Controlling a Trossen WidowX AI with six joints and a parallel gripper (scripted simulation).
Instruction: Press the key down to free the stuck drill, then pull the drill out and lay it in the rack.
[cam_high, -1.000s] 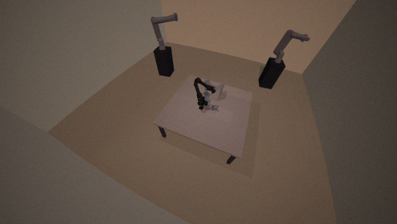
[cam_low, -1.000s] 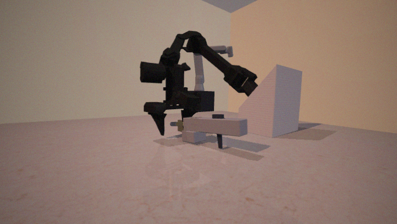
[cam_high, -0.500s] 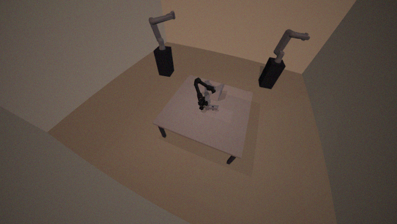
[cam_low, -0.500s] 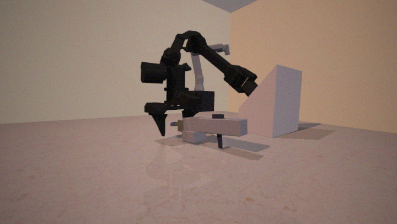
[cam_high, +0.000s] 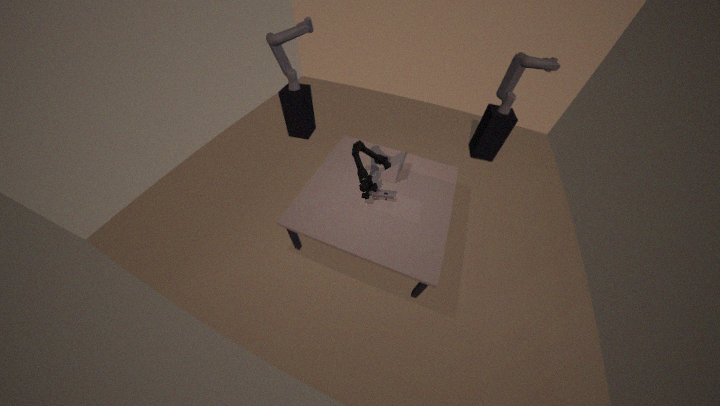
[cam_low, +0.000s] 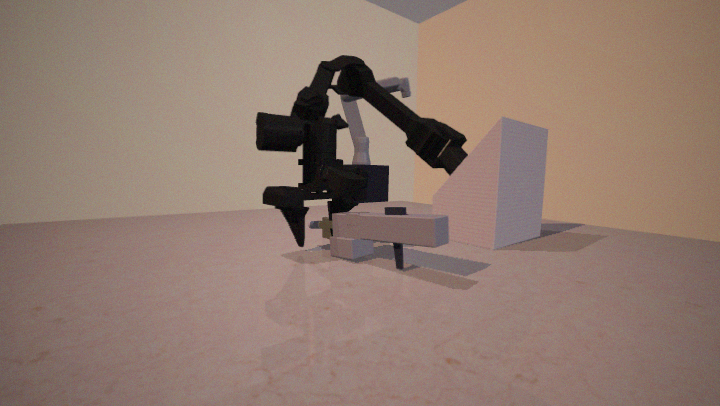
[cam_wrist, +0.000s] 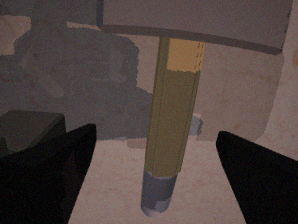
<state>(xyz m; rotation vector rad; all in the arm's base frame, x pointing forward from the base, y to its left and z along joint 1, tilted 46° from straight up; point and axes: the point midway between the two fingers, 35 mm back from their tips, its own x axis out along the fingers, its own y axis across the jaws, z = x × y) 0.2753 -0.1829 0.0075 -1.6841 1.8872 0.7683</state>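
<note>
Largest first: we log the pale, pinkish surface (cam_high: 352, 224) (cam_low: 226, 312), dark-legged in the top view. Beyond its far side are two grey arms (cam_high: 280, 56) (cam_low: 354, 118), each on a dark pedestal (cam_high: 298, 113) (cam_low: 379, 182).

On the surface we note the black arm (cam_high: 358, 161) (cam_low: 390, 108), bent high at the elbow and reaching down. A pale wedge (cam_high: 401, 168) (cam_low: 519, 186) stands upright near its base, sloped side toward the arm.

Below the wrist, a long pale block (cam_high: 379, 192) (cam_low: 388, 229) (cam_wrist: 200, 17) lies level, raised off the surface, with a small pale block (cam_low: 350, 248) under one end. End effector (cam_high: 367, 198) (cam_low: 317, 235) (cam_wrist: 158, 135): fingers well apart, holding nothing, one to either side of the drill.

Drill (cam_low: 326, 226) (cam_wrist: 170, 115): olive-yellow shank, grey end, sticking out from the end of the long block, touching neither finger in our wrist view.

Smallest: a dark tab (cam_low: 395, 210) on top of the block and a dark peg (cam_low: 398, 256) below it, slightly tilted. Which piece is the key, we cannot tell; the rack, likewise.
</note>
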